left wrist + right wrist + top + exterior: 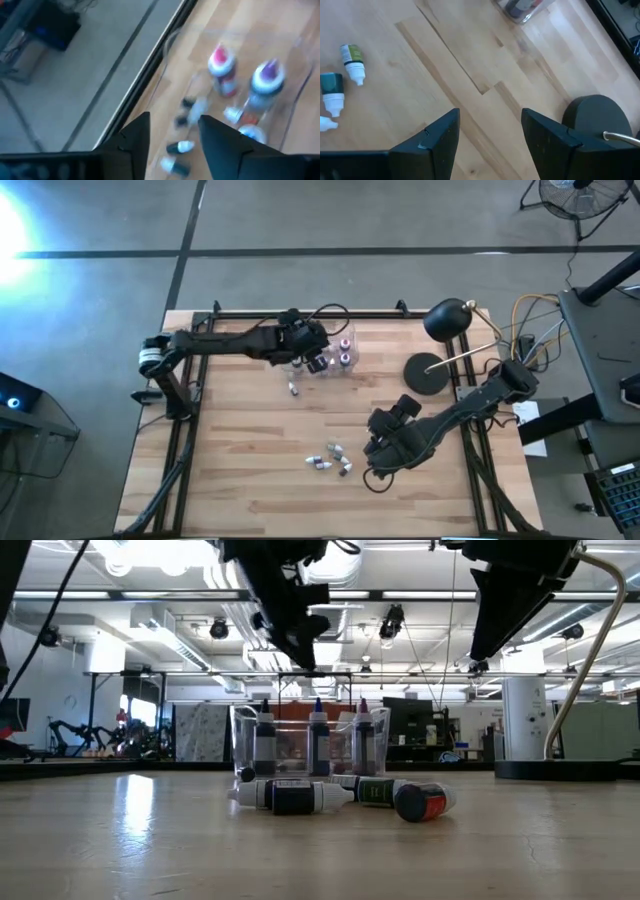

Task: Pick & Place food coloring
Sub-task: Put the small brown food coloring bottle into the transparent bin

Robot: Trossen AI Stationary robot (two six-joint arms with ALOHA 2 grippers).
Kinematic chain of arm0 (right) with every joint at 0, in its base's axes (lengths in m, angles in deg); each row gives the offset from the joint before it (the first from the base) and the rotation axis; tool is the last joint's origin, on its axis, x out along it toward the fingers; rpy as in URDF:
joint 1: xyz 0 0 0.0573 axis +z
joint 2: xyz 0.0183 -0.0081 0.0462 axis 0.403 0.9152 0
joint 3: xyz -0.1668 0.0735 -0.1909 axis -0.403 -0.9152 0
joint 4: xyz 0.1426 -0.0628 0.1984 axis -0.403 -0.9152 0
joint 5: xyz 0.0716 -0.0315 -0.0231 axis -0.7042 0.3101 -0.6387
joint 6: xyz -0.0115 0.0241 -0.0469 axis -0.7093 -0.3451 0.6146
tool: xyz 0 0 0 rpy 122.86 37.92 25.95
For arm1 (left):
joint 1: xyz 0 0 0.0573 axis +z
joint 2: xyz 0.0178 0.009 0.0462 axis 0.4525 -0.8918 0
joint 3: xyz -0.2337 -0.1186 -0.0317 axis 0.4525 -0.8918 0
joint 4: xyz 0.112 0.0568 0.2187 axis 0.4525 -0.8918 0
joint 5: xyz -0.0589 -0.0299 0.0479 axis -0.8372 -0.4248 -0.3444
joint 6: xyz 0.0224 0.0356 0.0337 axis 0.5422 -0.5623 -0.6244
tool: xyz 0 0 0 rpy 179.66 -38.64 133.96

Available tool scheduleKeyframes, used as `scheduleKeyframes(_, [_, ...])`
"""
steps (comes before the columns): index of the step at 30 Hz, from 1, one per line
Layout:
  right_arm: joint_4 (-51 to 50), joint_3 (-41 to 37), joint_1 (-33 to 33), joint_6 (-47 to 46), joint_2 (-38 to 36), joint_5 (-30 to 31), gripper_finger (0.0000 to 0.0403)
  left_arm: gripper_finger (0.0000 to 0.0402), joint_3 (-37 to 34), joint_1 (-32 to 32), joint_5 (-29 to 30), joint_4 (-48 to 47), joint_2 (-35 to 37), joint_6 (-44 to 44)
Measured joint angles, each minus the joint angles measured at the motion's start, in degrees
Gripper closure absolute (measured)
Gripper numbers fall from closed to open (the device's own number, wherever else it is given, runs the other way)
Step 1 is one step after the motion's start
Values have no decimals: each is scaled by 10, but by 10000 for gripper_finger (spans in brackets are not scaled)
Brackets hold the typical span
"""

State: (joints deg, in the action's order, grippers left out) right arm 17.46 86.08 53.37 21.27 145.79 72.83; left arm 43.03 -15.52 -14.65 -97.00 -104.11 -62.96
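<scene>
Several tiny capped food-colouring bottles [330, 459] lie loose at lower centre, beside the open, empty right gripper [380, 450], which stays still, while the left gripper [318, 358], apparently empty, hovers over the clear plastic box [338, 350].

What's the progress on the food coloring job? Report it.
Done: three bottles stand upright in the clear box. In hand: nothing; the left gripper hangs partly open over the box, and the right gripper waits open near the loose group. Left: several bottles lie on the table, plus one nearer the box.
</scene>
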Motion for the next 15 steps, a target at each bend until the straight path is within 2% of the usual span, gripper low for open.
scheduleKeyframes(2, [2,0,0,-2,0,0,197,247,15,-4,4,-55,6,3])
scheduleKeyframes(5, [3,-1,0,1,0,2,197,241,27,-29,-27,-67,24,4])
scheduleKeyframes(7, [4,-2,0,15,0,3,197,240,21,-52,-86,-63,43,-1])
scheduleKeyframes(12, [8,-7,-2,57,0,4,197,239,-31,-102,-294,-67,76,-3])
scheduleKeyframes(14, [9,-12,-3,69,0,4,197,239,-69,-127,-340,-70,85,-21])
scheduleKeyframes(15, [9,-14,-3,73,0,4,197,239,-91,-140,-346,-75,91,-23])
